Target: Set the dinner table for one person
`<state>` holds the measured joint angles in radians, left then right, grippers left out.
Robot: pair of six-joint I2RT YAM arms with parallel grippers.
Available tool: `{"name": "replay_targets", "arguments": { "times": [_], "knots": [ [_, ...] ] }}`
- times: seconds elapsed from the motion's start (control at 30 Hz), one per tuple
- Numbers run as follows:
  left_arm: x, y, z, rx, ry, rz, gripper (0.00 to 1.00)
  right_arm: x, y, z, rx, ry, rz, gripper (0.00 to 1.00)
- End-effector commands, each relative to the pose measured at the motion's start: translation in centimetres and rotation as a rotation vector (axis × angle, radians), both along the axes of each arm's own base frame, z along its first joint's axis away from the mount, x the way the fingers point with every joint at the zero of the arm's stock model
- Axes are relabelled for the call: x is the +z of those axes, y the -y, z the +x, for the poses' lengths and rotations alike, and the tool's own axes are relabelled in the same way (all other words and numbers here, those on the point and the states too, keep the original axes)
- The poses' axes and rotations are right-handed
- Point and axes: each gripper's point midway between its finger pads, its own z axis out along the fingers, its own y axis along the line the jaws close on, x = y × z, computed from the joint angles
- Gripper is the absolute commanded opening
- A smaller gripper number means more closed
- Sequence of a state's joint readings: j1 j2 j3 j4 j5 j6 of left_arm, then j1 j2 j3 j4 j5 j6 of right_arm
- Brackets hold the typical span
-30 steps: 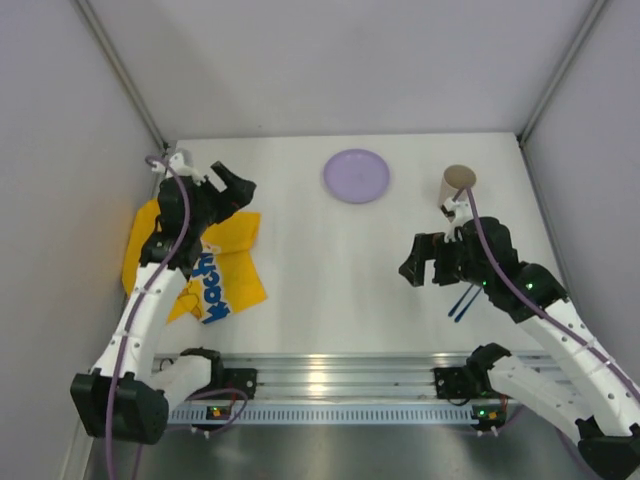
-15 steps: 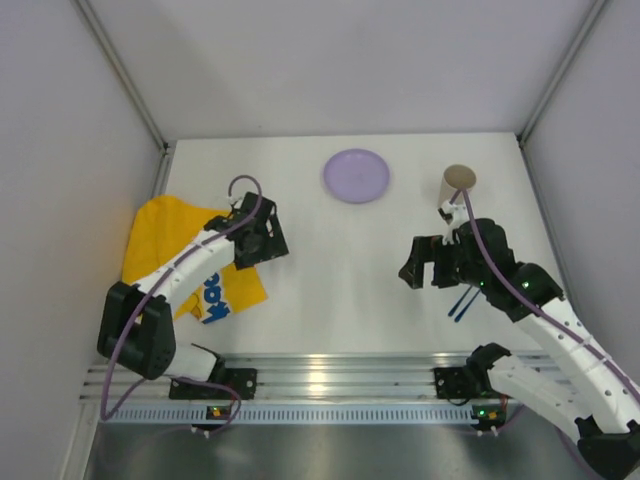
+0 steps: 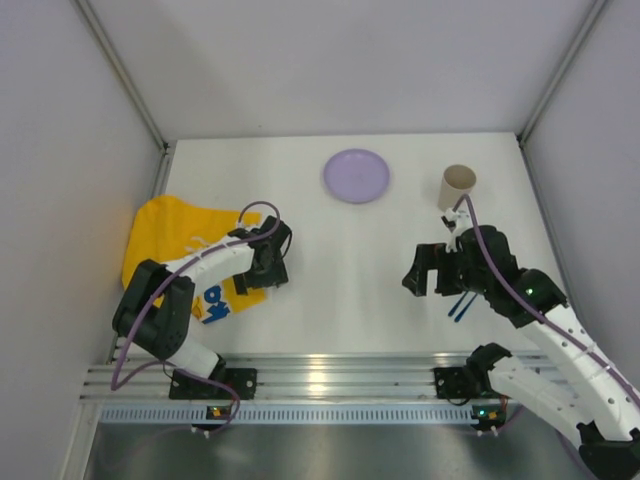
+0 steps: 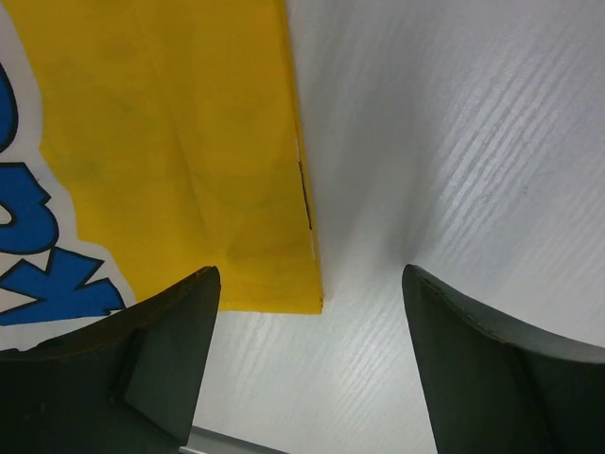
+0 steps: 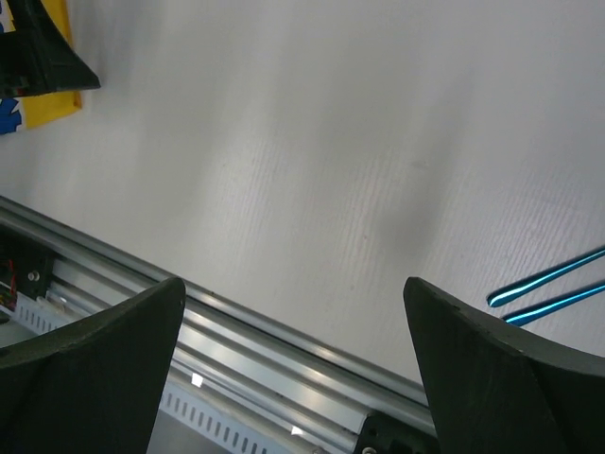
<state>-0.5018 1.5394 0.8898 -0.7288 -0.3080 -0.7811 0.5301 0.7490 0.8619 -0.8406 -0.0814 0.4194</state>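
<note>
Mat (image 4: 189, 142) corner under spread left gripper (image 4: 310, 282)

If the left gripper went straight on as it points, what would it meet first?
Probably the corner of the mat, framed by the open left gripper, with bare table just beside it.

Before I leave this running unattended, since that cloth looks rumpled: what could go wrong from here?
1. The open left gripper straddles only a corner of the yellow mat; closing may pinch the thin edge and slip, or bunch the rumpled mat.
2. The thin blue utensils lie flat on the dinner table beside the open right gripper, likely hard to pinch.
3. The cup stands close to the right arm and might get knocked.
</note>
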Motion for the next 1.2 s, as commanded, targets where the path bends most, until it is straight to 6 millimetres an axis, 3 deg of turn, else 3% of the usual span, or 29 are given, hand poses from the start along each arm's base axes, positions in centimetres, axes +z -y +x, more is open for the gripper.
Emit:
{"name": "replay_targets", "arguments": {
  "times": [0.0, 0.27, 0.4, 0.53, 0.57, 0.6, 0.67, 0.77, 0.83, 0.87, 0.9, 0.93, 0.97, 1.0, 1.03, 1.07, 1.1, 1.13, 1.17],
  "knots": [
    [-0.7, -1.3, -0.5, 0.037, -0.014, 0.055, 0.83, 0.6, -0.3, -0.5, 0.009, -0.002, 0.023, 1.00],
    [-3.9, -2.9, -2.9, 0.141, -0.079, 0.033, 0.63, -0.1, -0.5, -0.4, 0.028, -0.034, 0.004, 1.00],
    [-4.5, -4.3, -3.4, 0.189, -0.094, 0.019, 0.40, -0.5, -0.8, -0.3, 0.039, -0.052, -0.004, 1.00],
    [-5.0, -4.5, -3.7, 0.187, -0.098, -0.013, 0.26, -0.7, -0.9, -0.2, 0.049, -0.058, -0.009, 1.00],
    [-5.0, -4.3, -3.5, 0.181, -0.089, -0.024, 0.19, -0.8, -0.9, -0.2, 0.050, -0.060, -0.011, 1.00],
    [-5.0, -3.9, -3.5, 0.167, -0.093, -0.042, 0.03, -0.8, -0.9, -0.1, 0.050, -0.059, -0.013, 1.00],
    [-4.4, -3.3, -2.9, 0.148, -0.083, -0.064, 0.00, -0.6, -0.9, 0.1, 0.046, -0.052, -0.016, 1.00],
    [-1.5, -0.4, -0.5, 0.029, -0.018, -0.108, 0.00, -0.4, -0.7, 0.4, 0.036, -0.043, -0.028, 1.00],
    [2.2, 2.4, 2.2, -0.047, 0.060, -0.138, 0.00, -0.2, -0.6, 0.5, 0.032, -0.037, -0.032, 1.00],
    [3.6, 4.7, 2.4, -0.125, 0.081, -0.151, 0.00, 0.1, -0.6, 0.7, 0.025, -0.028, -0.034, 1.00],
    [6.8, 7.0, 4.1, -0.181, 0.139, -0.182, 0.00, 0.2, -0.4, 0.8, 0.020, -0.027, -0.040, 1.00],
    [7.4, 10.1, 3.6, -0.271, 0.121, -0.210, 0.00, 0.4, -0.2, 1.0, 0.006, -0.020, -0.047, 1.00],
    [10.6, 13.0, 4.9, -0.335, 0.178, -0.250, 0.00, 0.5, -0.2, 1.1, -0.004, -0.018, -0.047, 1.00],
    [9.9, 14.8, 4.8, -0.377, 0.137, -0.234, 0.00, 0.5, 0.0, 1.1, -0.014, -0.020, -0.052, 1.00],
    [10.0, 17.4, 2.9, -0.464, 0.092, -0.235, 0.00, 0.4, 0.1, 1.2, -0.025, -0.021, -0.056, 1.00],
    [12.1, 20.1, 3.3, -0.520, 0.122, -0.264, 0.00, 0.3, 0.1, 1.3, -0.029, -0.023, -0.058, 1.00],
    [10.2, 21.6, 2.8, -0.554, 0.066, -0.236, 0.00, 0.2, 0.1, 1.3, -0.029, -0.025, -0.057, 1.00],
    [9.7, 23.4, 0.9, -0.620, 0.028, -0.226, 0.00, 0.0, 0.1, 1.3, -0.034, -0.029, -0.055, 1.00],
    [10.3, 25.4, 0.5, -0.666, 0.027, -0.255, 0.00, -0.1, 0.1, 1.3, -0.035, -0.031, -0.055, 1.00]
  ]
}}
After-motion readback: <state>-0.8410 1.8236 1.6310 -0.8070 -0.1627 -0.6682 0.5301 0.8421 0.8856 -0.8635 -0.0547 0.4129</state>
